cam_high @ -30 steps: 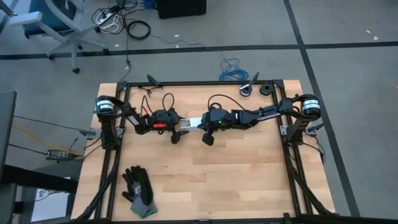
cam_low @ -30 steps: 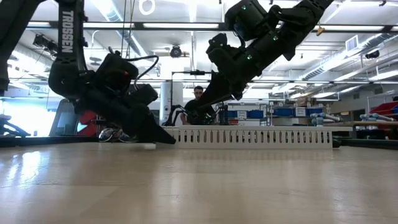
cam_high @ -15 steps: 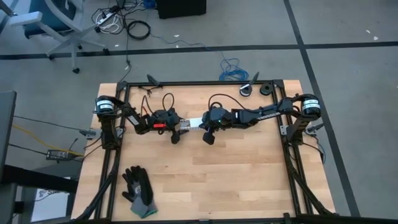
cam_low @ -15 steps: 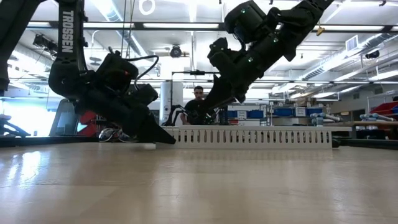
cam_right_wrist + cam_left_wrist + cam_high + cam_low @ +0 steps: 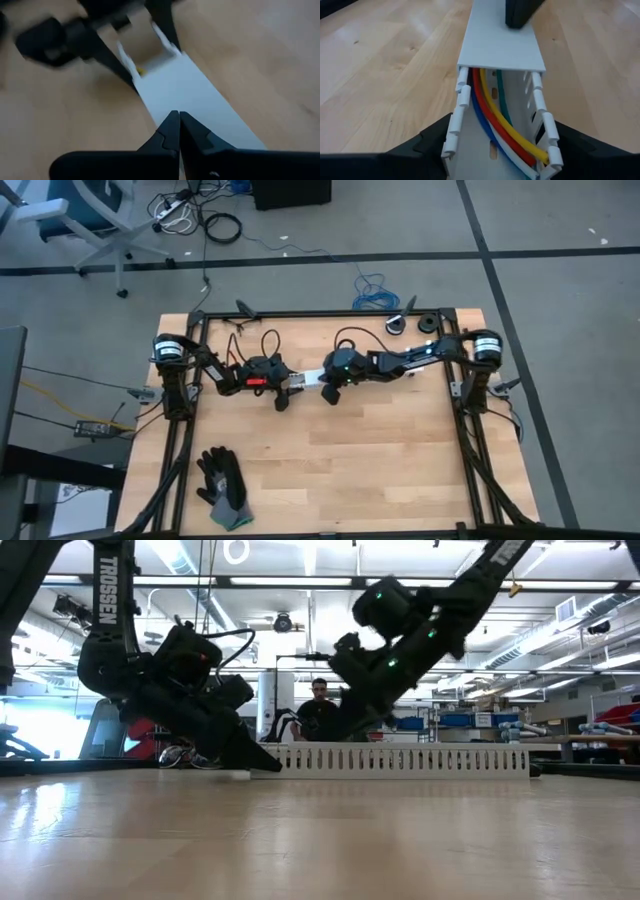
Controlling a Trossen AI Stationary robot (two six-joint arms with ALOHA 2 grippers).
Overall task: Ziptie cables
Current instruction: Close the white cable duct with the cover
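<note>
Cables lay inside a white slotted duct. Their long axis ran along the channel, straight away from the left gripper and toward the right gripper. Their far ends went under a flat white lid that covered the part of the duct farther from the left gripper. The duct itself lay flat on the table, on the line between the two grippers.

The left gripper clasped the open end of the duct, with one dark finger against each slotted wall and the cables running out between them. The right gripper's fingers were pressed together, holding nothing. Their joined tips were just over the lid, though whether they touched it could not be made out.

Compared with half a second before, the right arm had swung at its base and its gripper had slid a little nearer the left gripper. In the low view it also sat lower, close over the duct. The duct's end away from the left gripper had shifted slightly toward it. The left arm had not moved.

Five cables showed in the open stretch: blue, white, red, yellow and green. There was one duct and one lid, and two grippers were at work. One dark glove lay well off, nearer the table's front edge. One person stood in the room beyond.
</note>
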